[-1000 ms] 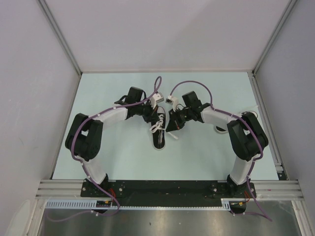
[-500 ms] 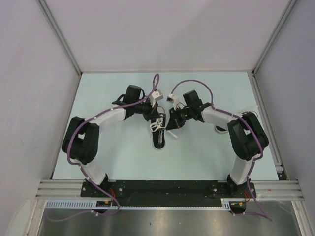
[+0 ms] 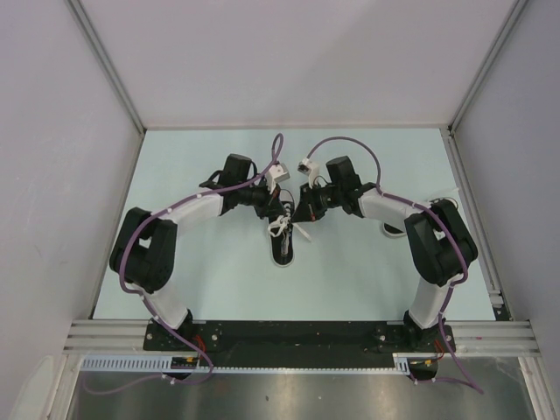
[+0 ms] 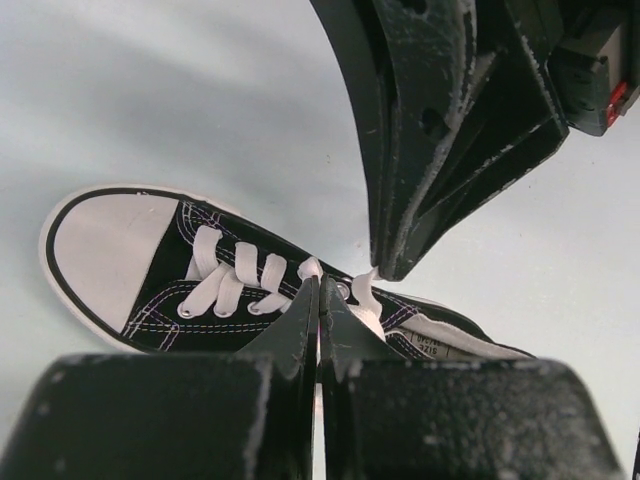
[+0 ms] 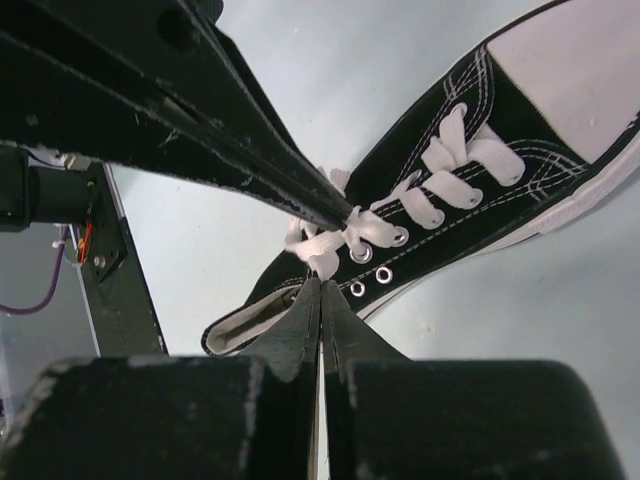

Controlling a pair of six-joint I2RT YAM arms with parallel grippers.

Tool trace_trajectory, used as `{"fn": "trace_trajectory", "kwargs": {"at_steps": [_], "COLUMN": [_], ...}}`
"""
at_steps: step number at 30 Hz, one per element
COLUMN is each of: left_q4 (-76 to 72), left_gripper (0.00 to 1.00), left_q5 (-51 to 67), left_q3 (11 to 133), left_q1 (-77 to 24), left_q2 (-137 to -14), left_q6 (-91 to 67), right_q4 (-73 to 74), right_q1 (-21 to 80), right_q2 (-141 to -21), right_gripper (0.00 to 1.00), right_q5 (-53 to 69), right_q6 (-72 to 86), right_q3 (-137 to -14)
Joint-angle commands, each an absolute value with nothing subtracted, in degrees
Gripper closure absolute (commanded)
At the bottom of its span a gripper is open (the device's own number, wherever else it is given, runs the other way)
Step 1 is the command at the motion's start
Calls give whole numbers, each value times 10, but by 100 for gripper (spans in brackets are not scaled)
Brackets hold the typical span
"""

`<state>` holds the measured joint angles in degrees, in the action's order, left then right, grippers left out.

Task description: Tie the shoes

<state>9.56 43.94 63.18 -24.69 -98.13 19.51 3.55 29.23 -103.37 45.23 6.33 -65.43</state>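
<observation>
One black sneaker [image 3: 285,246] with a white toe cap lies mid-table, toe toward the far side. It also shows in the left wrist view [image 4: 150,290] and the right wrist view [image 5: 470,200]. Its white laces [image 3: 282,224] are bunched over the tongue. My left gripper [image 3: 278,210] and right gripper [image 3: 300,213] meet tip to tip above the shoe's opening. The left gripper [image 4: 319,288] is shut, with a white lace [image 4: 311,268] at its tip. The right gripper [image 5: 322,287] is shut, pinching a lace [image 5: 326,262] at its tip.
White walls with metal rails [image 3: 109,74] enclose the pale table on three sides. A second black shoe with a white edge lies partly under my right forearm. Purple cables [image 3: 350,144] loop above both wrists. The arm bases stand on a black plate [image 3: 297,337] at the near edge.
Both grippers have risen a little over the shoe's opening. The left elbow has swung outward to the left. The lace bundle has shifted with them.
</observation>
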Motion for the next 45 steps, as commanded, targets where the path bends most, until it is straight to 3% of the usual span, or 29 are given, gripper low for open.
{"fn": "trace_trajectory", "kwargs": {"at_steps": [1, 30, 34, 35, 38, 41, 45], "left_q4": [79, 63, 69, 69, 54, 62, 116], "left_gripper": [100, 100, 86, 76, 69, 69, 75], "left_q5": [465, 481, 481, 480, 469, 443, 413], "left_q3": [628, 605, 609, 610, 605, 614, 635], "left_q1": [-247, -237, -221, -215, -189, -175, -178], "left_q2": [-947, -936, -931, -930, -918, -926, -954], "left_q6": [191, 144, 149, 149, 145, 155, 176], "right_q4": [-25, -87, -75, -74, -70, -67, -59], "right_q1": [294, 311, 310, 309, 309, 309, 310], "right_q2": [-1027, -1093, -1092, -1091, -1090, -1090, -1085], "right_gripper": [100, 100, 100, 100, 100, 100, 100], "right_q5": [436, 392, 389, 389, 389, 390, 389], "right_q6": [96, 208, 199, 197, 192, 187, 178], "right_q3": [-657, -657, -657, -657, -657, -656, -656]}}
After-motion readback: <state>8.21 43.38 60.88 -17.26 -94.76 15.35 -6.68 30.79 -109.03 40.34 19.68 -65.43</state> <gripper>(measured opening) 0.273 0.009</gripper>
